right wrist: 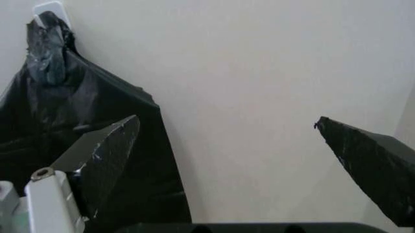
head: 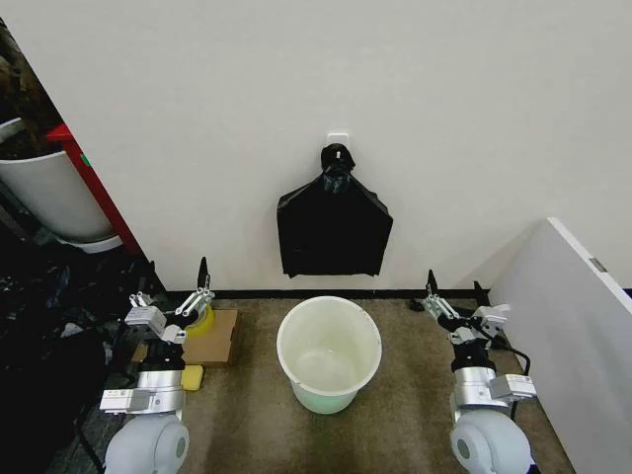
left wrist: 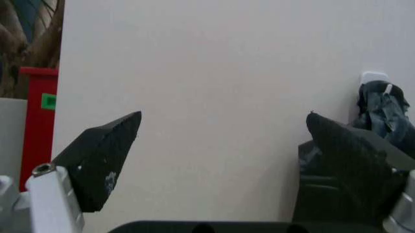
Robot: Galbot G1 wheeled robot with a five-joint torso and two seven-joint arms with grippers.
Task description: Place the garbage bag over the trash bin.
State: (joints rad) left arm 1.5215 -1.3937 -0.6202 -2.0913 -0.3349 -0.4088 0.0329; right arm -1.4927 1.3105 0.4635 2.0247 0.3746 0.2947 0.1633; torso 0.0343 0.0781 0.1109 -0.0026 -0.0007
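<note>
**A:** Where did the trash bin (head: pixel 329 353) stand?

**B:** On the brown carpet (head: pixel 405 395), between the two arms and just short of the wall's (head: pixel 444 118) dark baseboard. It stood upright, its rolled rim uncovered and its mouth open. Bare floor lay on both sides of it.

**A:** And the garbage bag (head: pixel 333 233)?

**B:** It hung flat against the wall from a small white hook (head: pixel 338 135), knotted at the top, directly above and behind the bin. Its lower edge ended above the baseboard, apart from the bin's rim.

**A:** The grippers?

**B:** The left gripper (head: pixel 195 286) was raised to the bin's left, fingers spread wide and holding nothing, above a flat cardboard piece (head: pixel 219 336) with a yellow object on it. The right gripper (head: pixel 441 298) mirrored it on the bin's right, also wide and empty.

**A:** What hemmed the space in?

**B:** A white panel (head: pixel 563 326) slanted in at the right edge. At the left stood a red upright (head: pixel 94 193) and a large pale pot (head: pixel 54 193), with dark clutter below them.
</note>
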